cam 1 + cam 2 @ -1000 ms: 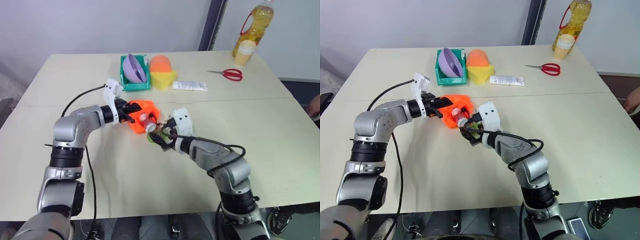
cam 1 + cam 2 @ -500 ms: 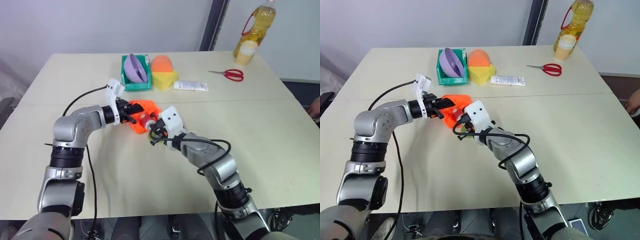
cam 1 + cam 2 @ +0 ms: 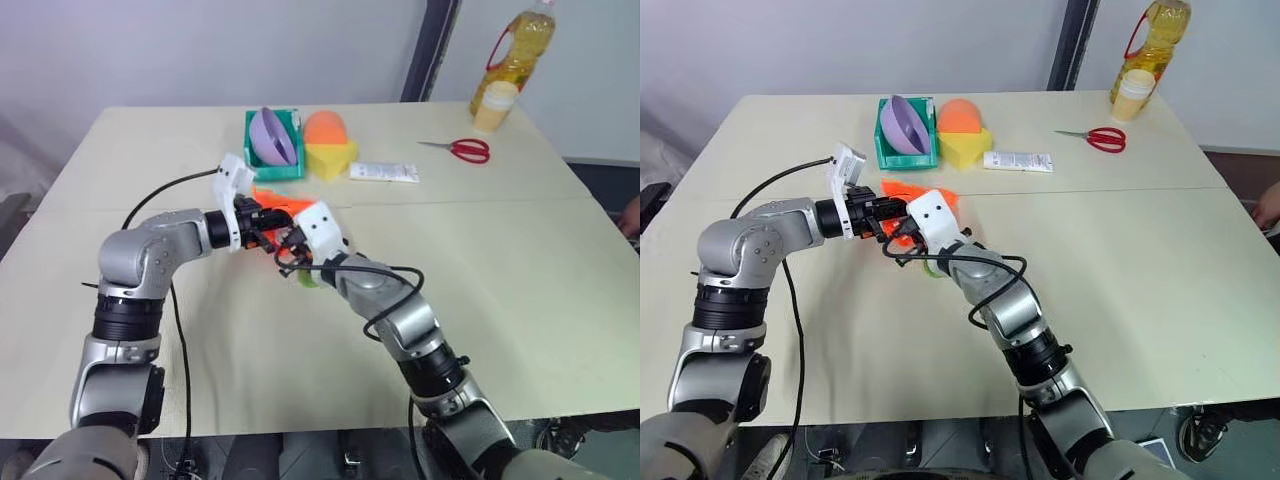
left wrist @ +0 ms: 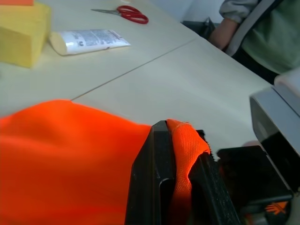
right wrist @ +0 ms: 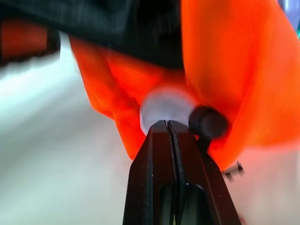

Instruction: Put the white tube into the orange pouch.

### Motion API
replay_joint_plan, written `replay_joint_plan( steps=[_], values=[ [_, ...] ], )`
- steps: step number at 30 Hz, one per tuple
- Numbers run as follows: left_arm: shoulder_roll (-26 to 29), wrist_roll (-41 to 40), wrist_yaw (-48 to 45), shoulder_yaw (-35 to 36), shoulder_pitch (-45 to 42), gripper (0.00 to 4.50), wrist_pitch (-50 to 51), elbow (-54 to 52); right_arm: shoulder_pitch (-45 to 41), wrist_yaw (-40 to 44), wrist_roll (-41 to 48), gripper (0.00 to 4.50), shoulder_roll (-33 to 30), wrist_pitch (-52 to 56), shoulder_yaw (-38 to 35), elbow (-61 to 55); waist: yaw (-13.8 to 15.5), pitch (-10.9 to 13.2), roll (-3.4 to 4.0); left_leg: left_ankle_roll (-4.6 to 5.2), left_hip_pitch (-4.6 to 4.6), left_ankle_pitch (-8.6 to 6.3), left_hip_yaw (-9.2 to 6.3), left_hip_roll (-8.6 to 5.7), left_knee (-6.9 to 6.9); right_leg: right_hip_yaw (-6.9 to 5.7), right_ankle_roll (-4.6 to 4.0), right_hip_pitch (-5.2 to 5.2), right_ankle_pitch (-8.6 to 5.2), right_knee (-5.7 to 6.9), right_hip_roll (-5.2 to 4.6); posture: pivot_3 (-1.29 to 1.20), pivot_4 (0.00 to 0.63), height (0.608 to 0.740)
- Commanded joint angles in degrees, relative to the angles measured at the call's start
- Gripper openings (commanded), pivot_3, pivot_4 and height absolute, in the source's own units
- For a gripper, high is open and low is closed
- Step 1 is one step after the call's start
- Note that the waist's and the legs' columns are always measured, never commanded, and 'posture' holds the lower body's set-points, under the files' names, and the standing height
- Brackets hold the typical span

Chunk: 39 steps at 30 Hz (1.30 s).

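Left gripper [image 4: 180, 187] pinching orange pouch [image 4: 70, 154] edge; right gripper [image 5: 169, 136] pressed together, empty, white tube [image 5: 166, 110] end just ahead in pouch mouth.

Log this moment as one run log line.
left gripper: shut on orange pouch | right gripper: shut, tips at white tube end | tube: in pouch mouth

My two arms are built of rounded silver-grey segments joined by black rings. A white boxy housing sits at each wrist, and a black cable loops loosely along each forearm. The left gripper [image 4: 180, 187] has flat, matte black fingers; the right gripper [image 5: 171, 154] has matching black fingers, each with an oval slot near the base.
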Motion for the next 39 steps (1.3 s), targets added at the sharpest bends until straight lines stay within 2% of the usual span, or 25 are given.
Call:
replay_joint_plan(
  steps=[1, 4, 8, 15, 20, 30, 33, 39],
  values=[
    [1.41, 1.49, -1.12, -0.8, 0.79, 0.0, -3.34, -1.68, 4.07, 4.7, 1.96, 0.59, -5.15, 3.15, -0.56, -10.88, -0.05, 0.0, 0.0, 0.0, 0.0, 0.0, 0.0, -0.02, 0.0, 0.0, 0.0, 0.0, 0.0, -0.01, -0.02, 0.0, 0.15, 0.726],
    [2.61, 3.18, -2.31, -1.95, 2.1, 0.0, -5.84, -1.09, 7.51, 6.61, 4.0, 1.95, -8.52, 6.38, -2.27, -16.62, -0.24, 0.0, 0.0, 0.0, 0.02, 0.0, 0.0, -0.01, 0.0, 0.0, 0.0, 0.0, 0.0, 0.0, 0.02, 0.0, 0.15, 0.726],
    [3.76, 4.4, -3.67, -2.46, 3.59, 0.0, -7.83, -0.42, 9.55, 4.06, 2.52, 4.02, -8.64, 7.81, -3.27, -16.78, -0.43, 0.0, 0.0, 0.0, 0.11, 0.0, -0.05, 0.14, -0.03, 0.0, -0.02, 0.0, 0.01, 0.03, 0.18, 0.0, 0.15, 0.726],
    [3.71, 4.74, -4.02, -2.09, 4.91, 0.0, -9.26, -0.01, 10.68, 3.83, 1.2, 4.02, -8.85, 5.51, -2.33, -15.99, -0.17, 0.0, 0.0, 0.0, 0.06, 0.0, -0.01, 0.04, -0.01, 0.0, -0.02, 0.0, 0.01, 0.03, 0.12, 0.0, 0.15, 0.726],
    [3.71, 4.79, -3.83, -1.84, 5.29, 0.0, -9.39, -0.21, 9.48, 8.53, -1.28, 4.02, -13.59, 0.33, 2.69, -17.09, -0.17, 0.0, 0.0, 0.0, 0.06, 0.0, -0.02, 0.02, -0.01, 0.0, -0.01, 0.0, 0.0, 0.02, 0.11, 0.0, 0.15, 0.726],
    [3.3, 3.98, -2.26, -1.07, 6.61, 0.0, -8.27, -2.77, 3.16, 9.64, -3.07, 4.02, -9.64, -0.76, 4.64, -2.01, -0.2, 0.0, 0.0, 0.0, 0.07, 0.0, -0.02, 0.04, -0.01, 0.0, -0.02, 0.0, 0.01, 0.03, 0.13, 0.0, 0.15, 0.726],
    [2.83, 3.66, -1.16, -0.38, 6.88, 0.0, -7.95, -3.58, 2.57, 10.34, -3.83, 3.15, -9.68, -0.32, 5.0, -0.82, -0.2, 0.0, -0.01, 0.0, 0.06, 0.0, -0.01, 0.04, 0.0, 0.0, -0.02, 0.0, 0.01, 0.02, 0.12, 0.0, 0.15, 0.726],
    [2.12, 3.27, -0.27, -0.01, 6.63, 0.0, -7.65, -3.66, 4.29, 9.81, -5.17, 0.16, -12.3, 2.38, 2.48, -7.05, -0.04, 0.0, -0.01, 0.0, 0.06, 0.0, -0.02, 0.04, 0.0, 0.0, -0.02, 0.0, 0.01, 0.03, 0.12, 0.0, 0.15, 0.726]
  ],
)
